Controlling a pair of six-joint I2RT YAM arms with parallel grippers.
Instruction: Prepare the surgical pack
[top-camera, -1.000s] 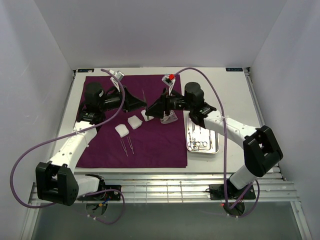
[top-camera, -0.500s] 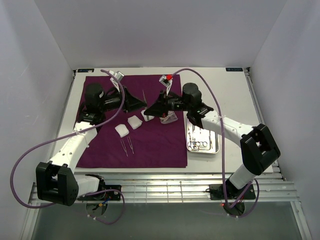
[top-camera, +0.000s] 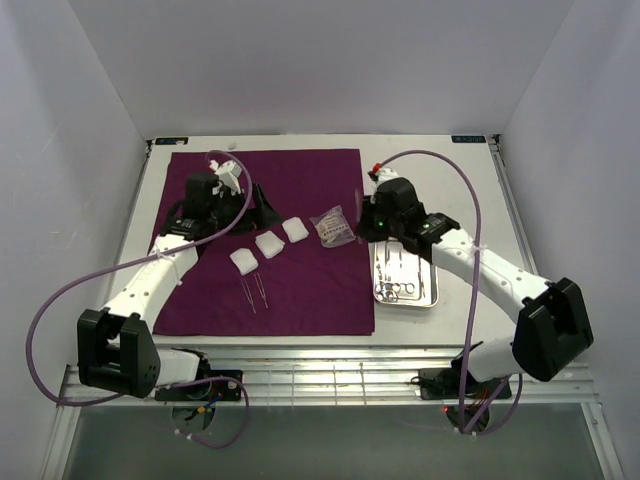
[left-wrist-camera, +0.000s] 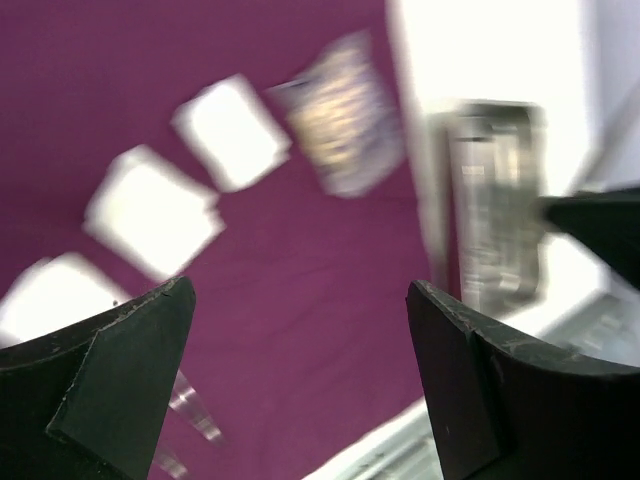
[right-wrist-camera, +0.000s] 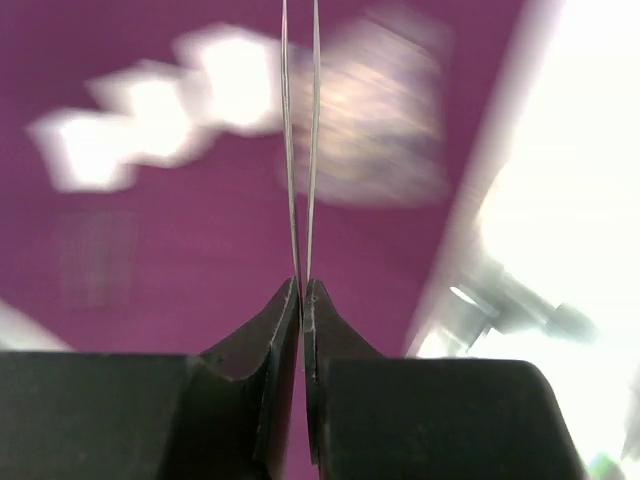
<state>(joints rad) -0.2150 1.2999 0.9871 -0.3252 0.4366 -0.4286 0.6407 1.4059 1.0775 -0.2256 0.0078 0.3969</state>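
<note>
The surgical pack's purple cloth (top-camera: 310, 280) lies flat on the table. Three white gauze pads (top-camera: 269, 244) sit in a slanted row on it, with a clear packet (top-camera: 333, 226) to their right and thin metal instruments (top-camera: 255, 293) below them. Over the cloth's upper left, my left gripper (top-camera: 268, 208) (left-wrist-camera: 300, 290) hangs open with nothing between its fingers. My right gripper (top-camera: 364, 212) (right-wrist-camera: 303, 285) is above the cloth's right edge, shut on thin steel tweezers (right-wrist-camera: 300, 150) that point away from it. A small steel tray (top-camera: 432, 285) holding instruments lies just right of the cloth.
White walls enclose the table on three sides. A slatted rail (top-camera: 330, 380) runs along the near edge between the arm bases. Purple cables (top-camera: 60, 300) loop off both arms. Both wrist views are motion-blurred.
My left gripper opened and drew back left. My right gripper shut on the tweezers and swung right to the cloth's edge, uncovering the packet and third gauze pad.
</note>
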